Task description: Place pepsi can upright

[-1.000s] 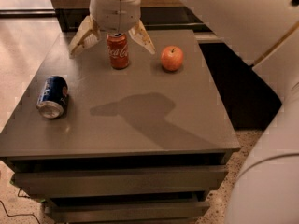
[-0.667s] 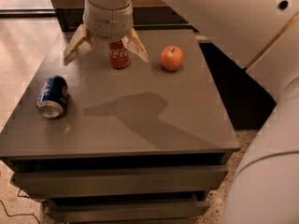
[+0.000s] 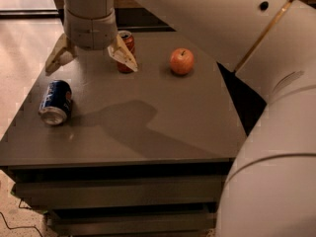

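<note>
The pepsi can (image 3: 56, 102) lies on its side close to the left edge of the grey tabletop (image 3: 163, 117), one silver end facing the front-left corner, with bare surface to its right. My gripper (image 3: 91, 68) hangs over the back-left area, fingers spread wide, holding nothing. A red can (image 3: 128, 42) stands upright behind one finger. An apple (image 3: 181, 61) sits toward the back edge, well apart. Pale floor (image 3: 19, 38) lies beyond the left edge.

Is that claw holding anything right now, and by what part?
Nothing is held. The gripper hangs open above the table; the pepsi can lies apart on its side.
</note>
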### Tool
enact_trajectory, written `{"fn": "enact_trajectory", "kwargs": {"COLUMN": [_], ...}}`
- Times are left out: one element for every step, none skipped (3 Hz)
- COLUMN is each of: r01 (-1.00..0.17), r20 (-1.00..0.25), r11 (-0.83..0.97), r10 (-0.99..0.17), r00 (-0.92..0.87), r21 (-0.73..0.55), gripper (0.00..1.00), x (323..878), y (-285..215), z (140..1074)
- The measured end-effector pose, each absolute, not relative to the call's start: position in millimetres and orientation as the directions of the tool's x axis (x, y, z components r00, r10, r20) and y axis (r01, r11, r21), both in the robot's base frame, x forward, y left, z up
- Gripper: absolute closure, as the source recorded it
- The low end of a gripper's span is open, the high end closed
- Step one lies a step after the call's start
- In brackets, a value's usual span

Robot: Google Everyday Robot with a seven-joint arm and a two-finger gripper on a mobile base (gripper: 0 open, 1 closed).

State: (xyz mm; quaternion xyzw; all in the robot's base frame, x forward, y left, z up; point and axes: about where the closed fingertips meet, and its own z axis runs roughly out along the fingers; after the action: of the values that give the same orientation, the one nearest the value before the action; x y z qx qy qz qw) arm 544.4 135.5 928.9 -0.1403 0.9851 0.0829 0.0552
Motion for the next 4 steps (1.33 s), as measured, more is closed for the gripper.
{"fn": "enact_trajectory", "kwargs": {"r01": [-0.336,-0.336,-0.352,-0.383], "r20": [-0.175,-0.175,-0.179,-0.193], "r11": [0.921,0.921,0.917,0.903], "r10": [-0.304,-0.304,-0.321,-0.348], "r00": [-0.937,-0.937,-0.93,-0.917], "r21": [0.196,0.196,0.186,0.194], "gripper": [0.0,0.0,0.0,0.0], "x": [555,555,561,574], "y": [160,160,180,217], "z": [928,928,923,912]}}
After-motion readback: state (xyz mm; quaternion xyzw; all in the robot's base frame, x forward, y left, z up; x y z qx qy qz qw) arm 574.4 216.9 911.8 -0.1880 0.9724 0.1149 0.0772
